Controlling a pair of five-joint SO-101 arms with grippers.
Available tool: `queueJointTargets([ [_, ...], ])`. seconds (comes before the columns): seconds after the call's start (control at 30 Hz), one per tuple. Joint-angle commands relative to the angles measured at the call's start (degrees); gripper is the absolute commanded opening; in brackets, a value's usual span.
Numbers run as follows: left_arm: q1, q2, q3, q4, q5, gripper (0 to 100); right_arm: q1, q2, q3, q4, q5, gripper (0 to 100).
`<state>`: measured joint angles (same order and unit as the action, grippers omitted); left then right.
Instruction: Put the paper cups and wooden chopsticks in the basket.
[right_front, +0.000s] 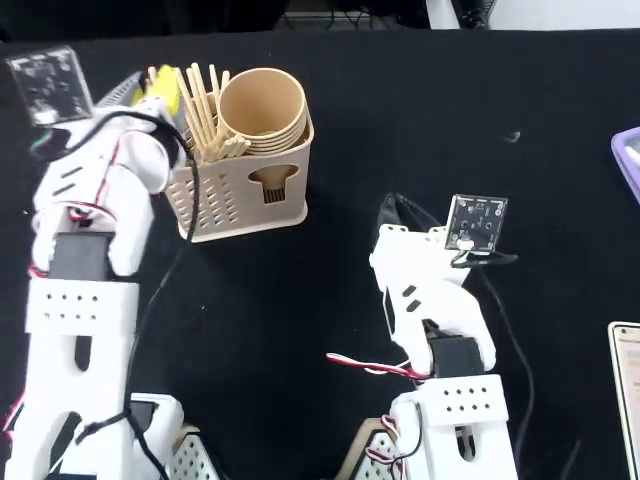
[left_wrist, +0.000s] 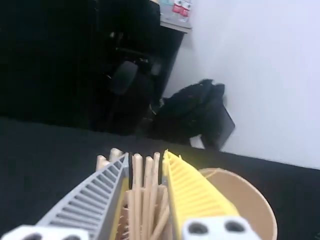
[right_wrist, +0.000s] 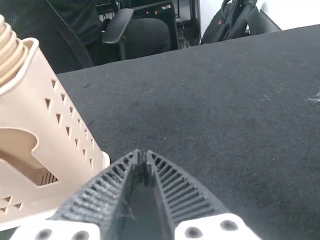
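We see the black table (right_front: 400, 120) spread under both arms. The left arm (right_front: 90, 200) rises along the 9 o'clock side of the high view, and the right arm (right_front: 440, 300) stands near 5 o'clock. The beige basket (right_front: 240, 195) sits upright toward 11 o'clock, just beside the left arm. Inside it, on its 3 o'clock side, is a nested stack of paper cups (right_front: 262, 105), mouths up. The wooden chopsticks (right_front: 200, 105) stand fanned in its 9 o'clock side, touching the cups. The left gripper (left_wrist: 145, 155) hangs over the chopsticks. Its jaws are narrowly parted, the sticks show in the gap, and we cannot tell whether they are touched. The right gripper (right_wrist: 143, 154) is low over bare table at the basket's 4 o'clock, jaws pressed together and holding nothing.
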<state>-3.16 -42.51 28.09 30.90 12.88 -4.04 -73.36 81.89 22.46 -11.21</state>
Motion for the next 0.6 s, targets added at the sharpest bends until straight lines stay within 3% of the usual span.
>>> queueJointTargets([
  [0.0,-4.79,-1.41,-10.95,12.66,0.44,12,-0.53,-1.10,-0.48,-1.32,0.62,1.5],
  [0.17,-13.23,-8.79,-11.03,31.82,0.35,12,-0.53,-1.10,-0.48,-1.32,0.62,1.5],
  [0.27,-20.00,-13.98,-3.82,37.80,0.35,11,-0.53,-1.10,-0.48,-1.32,0.62,1.2],
  [0.37,-26.77,-20.40,7.43,37.19,-2.37,3,-0.53,-1.27,-0.04,-1.49,0.62,1.2],
  [0.57,-33.27,-39.47,32.22,30.07,-15.38,3,-3.60,-1.27,0.57,-1.67,0.62,1.2],
])
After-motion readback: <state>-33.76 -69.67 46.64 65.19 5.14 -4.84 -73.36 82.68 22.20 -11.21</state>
